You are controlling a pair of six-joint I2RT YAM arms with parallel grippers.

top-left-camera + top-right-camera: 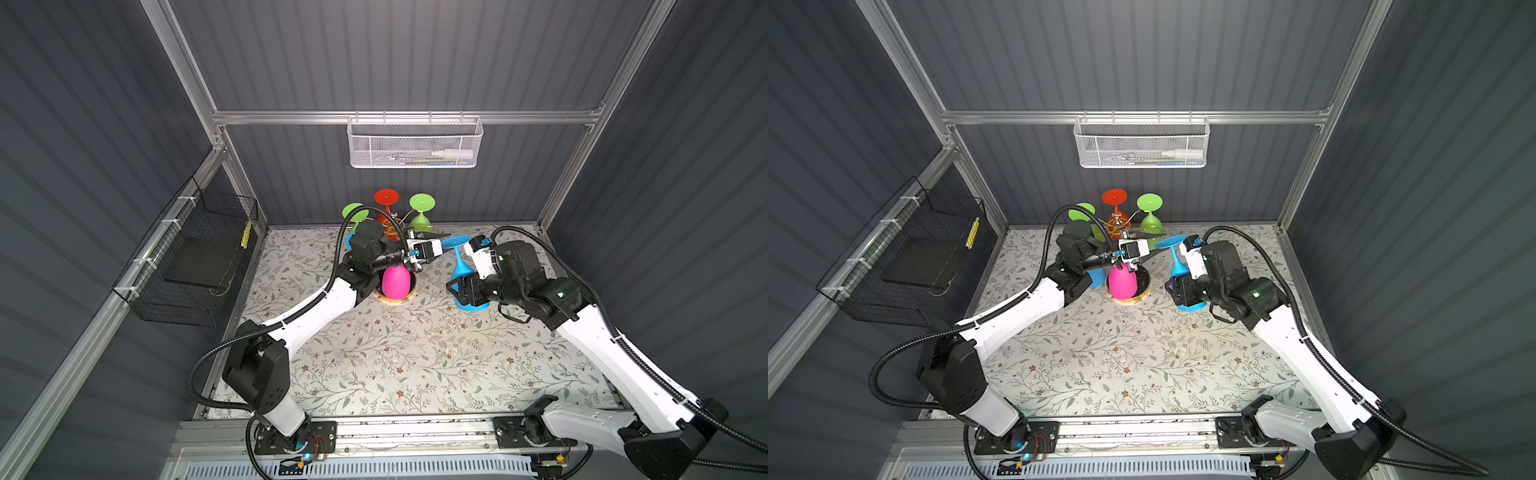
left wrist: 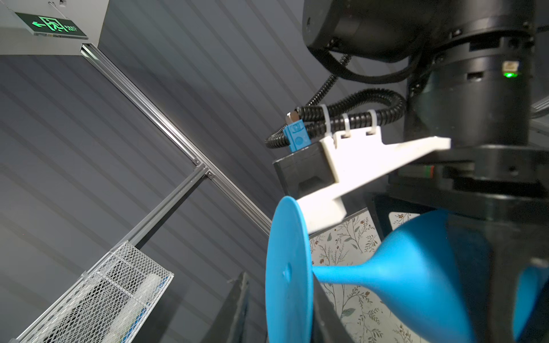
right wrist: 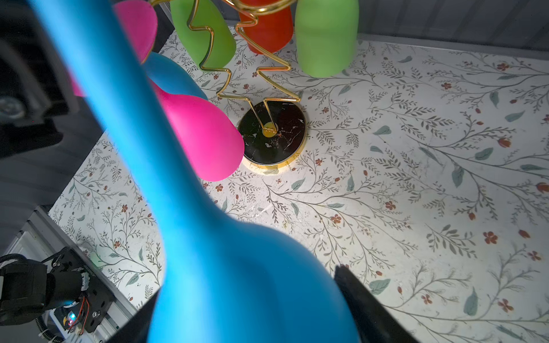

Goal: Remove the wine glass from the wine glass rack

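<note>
While my right gripper (image 1: 467, 293) is clamping the blue wine glass (image 1: 460, 266) by its bowl, foot up, apart from the wine glass rack (image 3: 279, 139), I'm judging it removed | left gripper (image 1: 441, 244) is flanking its foot, grip possibly unformed, can't tell | set-down remaining

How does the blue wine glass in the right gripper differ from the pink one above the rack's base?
Hold: the blue wine glass is off the wine glass rack, its bowl between the right gripper's fingers; the pink wine glass hangs over the rack's base, ungripped. Pose: the blue glass leans, foot toward the rack; the pink glass looks upright. Shared: both are bowl-down and opaque.
</note>
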